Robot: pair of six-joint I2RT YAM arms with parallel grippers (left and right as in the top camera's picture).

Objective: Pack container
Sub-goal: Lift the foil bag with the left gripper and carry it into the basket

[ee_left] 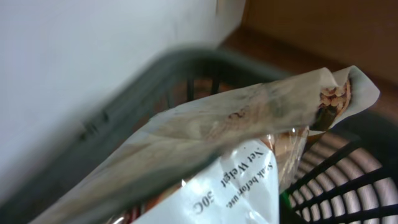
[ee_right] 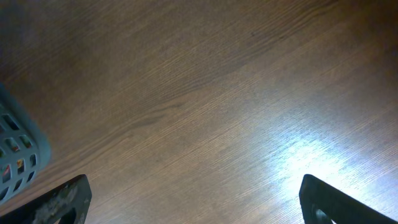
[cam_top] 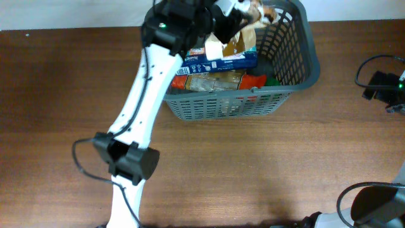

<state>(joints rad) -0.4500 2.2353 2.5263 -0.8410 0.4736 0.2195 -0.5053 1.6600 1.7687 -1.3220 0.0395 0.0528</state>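
The container (cam_top: pixel 221 104), a dark grey slotted basket, stands at the table's back edge. In it lie a blue box (cam_top: pixel 221 62) and orange, brown and green packets (cam_top: pixel 253 81). My left gripper (cam_top: pixel 233 18) hangs over the container's back part, shut on a clear snack packet (cam_top: pixel 259 11) with a white label. That packet (ee_left: pixel 249 118) fills the left wrist view and hides the fingers, with the container's lattice wall (ee_left: pixel 348 180) just behind it. My right gripper (ee_right: pixel 196 205) stands open over bare wood, nothing between its fingertips (ee_right: pixel 62 202), and the container's corner (ee_right: pixel 18 149) shows at its left.
The brown wooden table (cam_top: pixel 266 164) spreads in front of the basket. My black right gripper with its cable hangs at the right edge. The left arm's white links (cam_top: pixel 136 107) cross the table's left middle. A pale wall (ee_left: pixel 74 56) is close behind the basket.
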